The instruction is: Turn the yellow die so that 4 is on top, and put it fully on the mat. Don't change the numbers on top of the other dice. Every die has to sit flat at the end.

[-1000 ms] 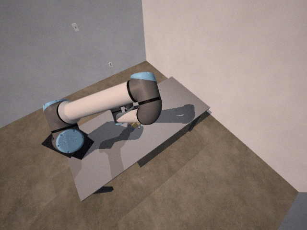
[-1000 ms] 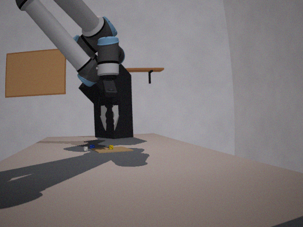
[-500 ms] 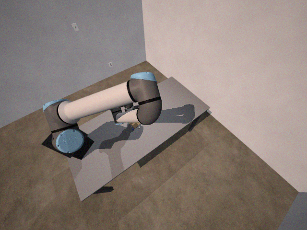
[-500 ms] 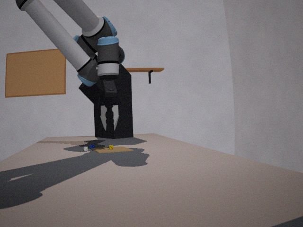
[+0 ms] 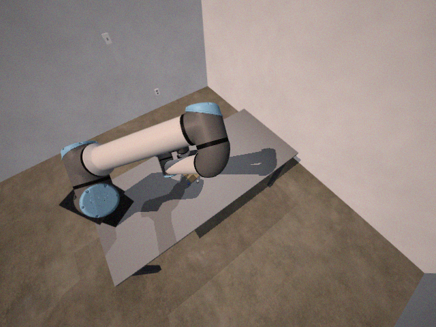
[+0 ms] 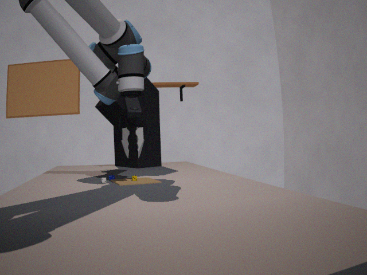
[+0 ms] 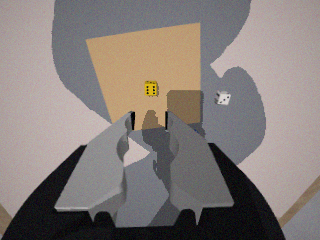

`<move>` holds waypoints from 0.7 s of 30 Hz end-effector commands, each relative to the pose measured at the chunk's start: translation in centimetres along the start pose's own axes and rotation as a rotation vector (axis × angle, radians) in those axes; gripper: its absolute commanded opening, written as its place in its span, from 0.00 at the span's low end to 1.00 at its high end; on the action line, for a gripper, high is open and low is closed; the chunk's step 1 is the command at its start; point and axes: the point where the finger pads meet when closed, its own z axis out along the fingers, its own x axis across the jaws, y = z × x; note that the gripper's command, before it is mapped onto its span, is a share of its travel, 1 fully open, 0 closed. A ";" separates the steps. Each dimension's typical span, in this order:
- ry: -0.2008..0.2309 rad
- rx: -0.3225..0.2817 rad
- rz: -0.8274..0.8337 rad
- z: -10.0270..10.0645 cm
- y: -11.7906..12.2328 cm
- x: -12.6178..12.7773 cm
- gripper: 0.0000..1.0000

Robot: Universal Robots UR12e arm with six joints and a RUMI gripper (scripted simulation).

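Hand (image 7: pixel 148 120) hangs above the bench (image 6: pixel 237 224), jaws drawn narrow, gripping nothing.
The yellow die (image 7: pixel 151 88) lies on the tan mat (image 7: pixel 145 55), just beyond the fingertips. The wrist view shows a white die (image 7: pixel 223 98) off the mat; only the exterior view shows a blue die (image 6: pixel 111 177).

From the top view the arm's elbow covers the tool, and only a sliver of the mat (image 5: pixel 191 176) shows beneath it, the dice there too small to tell. In the wrist view the narrowed tool (image 7: pixel 148 120) hides the blue die (image 6: pixel 111 177) (its face unreadable from the exterior view as well), and the tool's dark body runs off the lower edge.
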 end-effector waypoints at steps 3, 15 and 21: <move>0.000 0.001 0.000 0.0 0.0 0.0 0.18; 0.000 0.001 0.000 0.5 0.0 0.0 0.18; 0.000 0.001 0.000 0.9 0.0 0.0 0.18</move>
